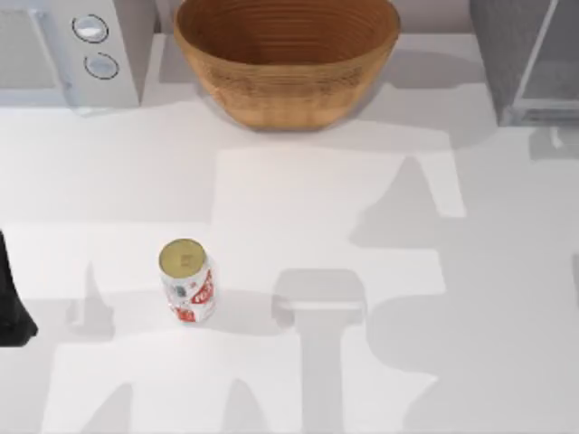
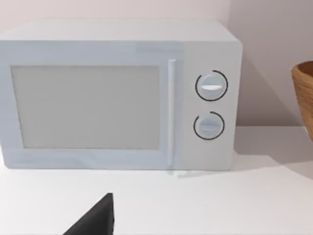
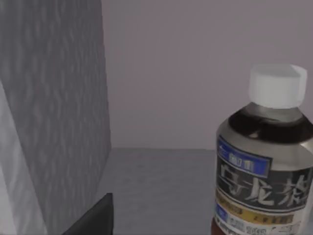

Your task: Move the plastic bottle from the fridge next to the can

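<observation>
Our right gripper sits w/ the plastic bottle upright close by, inside the fridge; finger state we can't tell. Can stands on table's left. Left arm parked at left edge.

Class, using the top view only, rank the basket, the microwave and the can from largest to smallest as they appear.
1. basket
2. microwave, cut off by the frame, so its rank is unsure
3. can, clearly smallest
</observation>
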`<state>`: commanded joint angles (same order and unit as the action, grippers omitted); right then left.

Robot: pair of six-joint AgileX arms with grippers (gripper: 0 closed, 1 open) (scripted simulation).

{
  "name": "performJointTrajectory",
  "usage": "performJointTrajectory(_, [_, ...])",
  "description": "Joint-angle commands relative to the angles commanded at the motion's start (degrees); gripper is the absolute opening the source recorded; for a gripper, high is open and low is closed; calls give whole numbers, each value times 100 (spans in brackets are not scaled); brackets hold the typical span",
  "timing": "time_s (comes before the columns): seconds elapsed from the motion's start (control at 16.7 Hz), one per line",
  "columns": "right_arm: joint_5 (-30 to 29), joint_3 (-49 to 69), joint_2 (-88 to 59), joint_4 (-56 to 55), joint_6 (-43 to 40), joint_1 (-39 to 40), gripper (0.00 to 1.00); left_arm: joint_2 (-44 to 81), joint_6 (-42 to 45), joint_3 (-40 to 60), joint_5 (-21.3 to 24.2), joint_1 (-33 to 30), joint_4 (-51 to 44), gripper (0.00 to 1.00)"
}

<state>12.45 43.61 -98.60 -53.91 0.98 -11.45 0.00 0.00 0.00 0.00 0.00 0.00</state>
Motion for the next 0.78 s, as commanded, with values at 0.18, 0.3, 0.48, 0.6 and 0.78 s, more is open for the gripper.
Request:
performJointTrajectory(0.18, [148,540,-1177,-668,-2,-147,100,0,0,0,0,0,0,100])
performJointTrajectory(0.3, [213,780,-1662,-964,-4,-211,100,0,0,0,0,0,0,100])
performJointTrajectory(0.48, [251,921,-1936,-1136,-5,-247,100,0,0,0,0,0,0,100])
performJointTrajectory(0.6, [251,921,-1936,-1136,-5,-247,100,0,0,0,0,0,0,100])
performJointTrajectory(0.78, [239,913,-1932,-1116,-6,-216,100,0,0,0,0,0,0,100])
